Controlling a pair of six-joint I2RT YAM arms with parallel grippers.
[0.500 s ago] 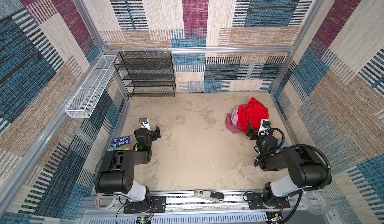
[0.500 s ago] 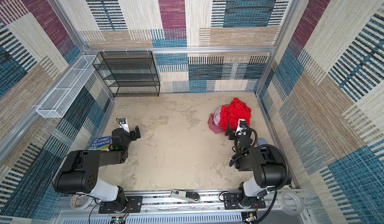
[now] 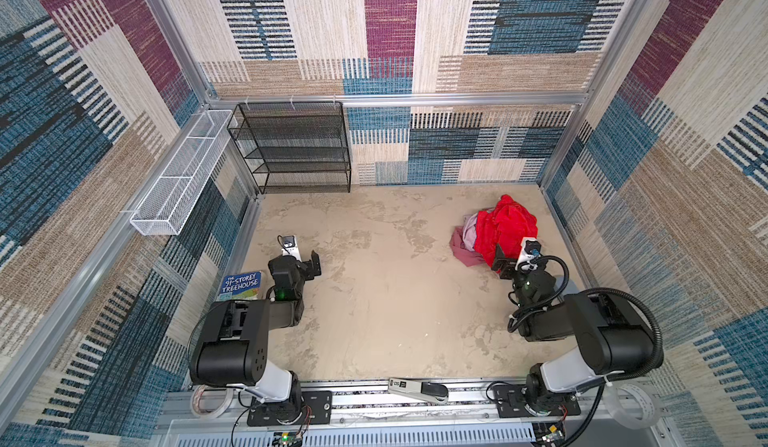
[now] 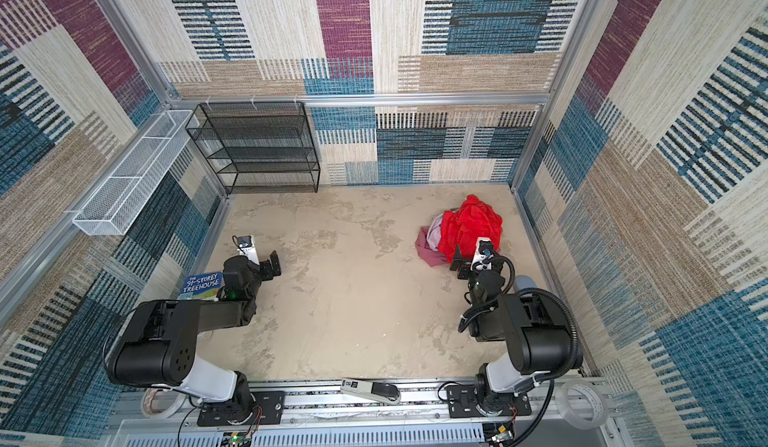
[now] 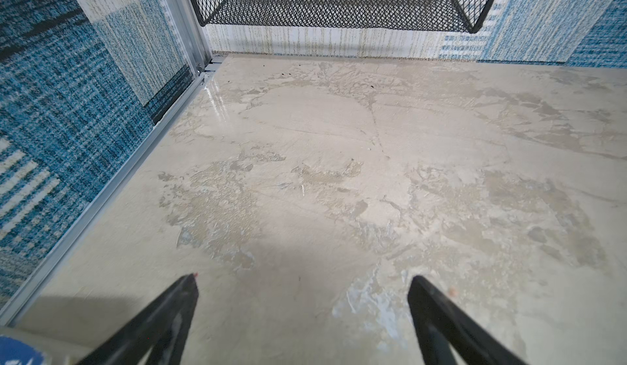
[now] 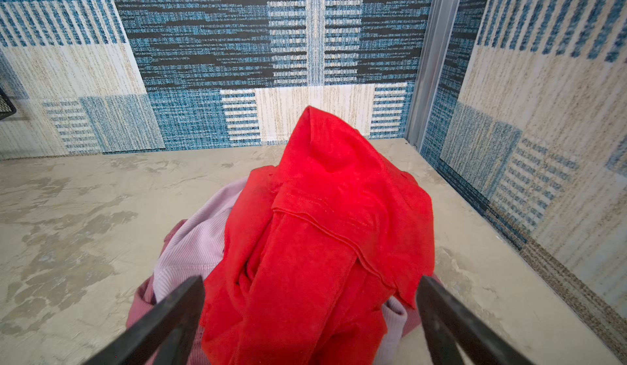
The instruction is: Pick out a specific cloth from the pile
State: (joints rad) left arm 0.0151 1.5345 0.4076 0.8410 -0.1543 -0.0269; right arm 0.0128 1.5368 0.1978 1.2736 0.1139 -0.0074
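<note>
The pile (image 3: 494, 233) lies at the back right of the floor in both top views. A bright red cloth (image 6: 322, 227) is draped over its top, and a pale lilac-pink ribbed one (image 6: 196, 244) shows under it. The dusty rose cloth (image 3: 463, 254) (image 4: 428, 254) peeks out low at the pile's left edge (image 6: 142, 299), mostly buried. My right gripper (image 3: 509, 260) (image 6: 312, 280) is open at the pile's near edge, with red fabric showing between its fingers. My left gripper (image 3: 305, 264) (image 5: 304, 276) is open over bare floor at the left, holding nothing.
A black mesh shelf (image 3: 295, 150) hangs on the back wall. A white wire basket (image 3: 183, 175) hangs on the left wall. A blue book (image 3: 242, 285) lies by the left arm. A stapler (image 3: 417, 387) and tape rolls (image 4: 582, 399) rest on the front rail.
</note>
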